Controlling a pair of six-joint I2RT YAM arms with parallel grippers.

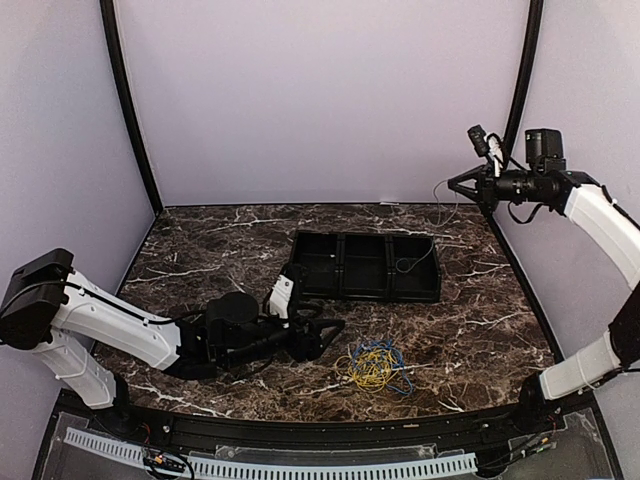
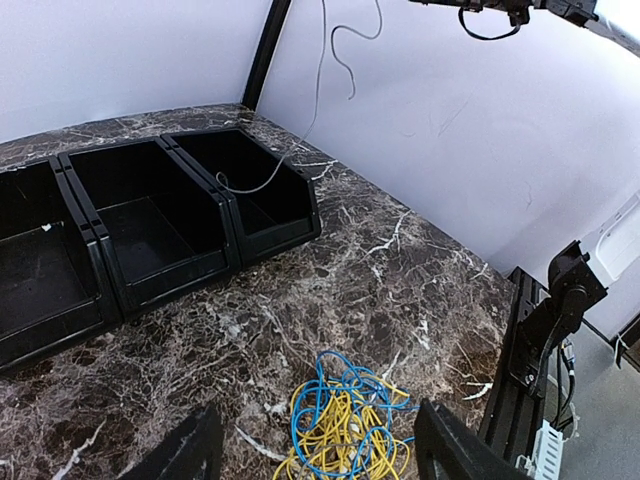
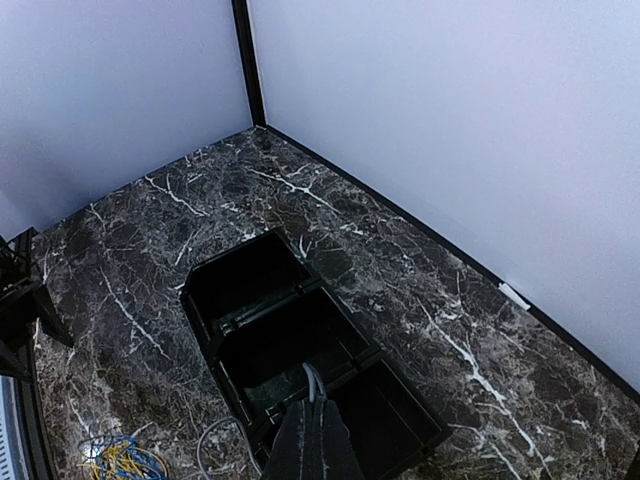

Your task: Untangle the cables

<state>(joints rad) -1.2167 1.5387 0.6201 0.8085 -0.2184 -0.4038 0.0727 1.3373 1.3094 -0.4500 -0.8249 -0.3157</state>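
Open table [image 1: 480, 330] surrounded the bin [image 1: 365, 296]; a thin wire [image 2: 319, 80] hung above its right compartment; cables [image 1: 375, 365] lay before it.

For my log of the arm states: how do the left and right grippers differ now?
The left gripper is open and low over the table; the right gripper is shut and raised high. The left holds nothing, beside the yellow-blue tangle; the right pinches a thin grey cable hanging into the tray.

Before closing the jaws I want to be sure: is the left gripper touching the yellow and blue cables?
Apart. The top view shows bare tabletop between the left gripper and the cables.
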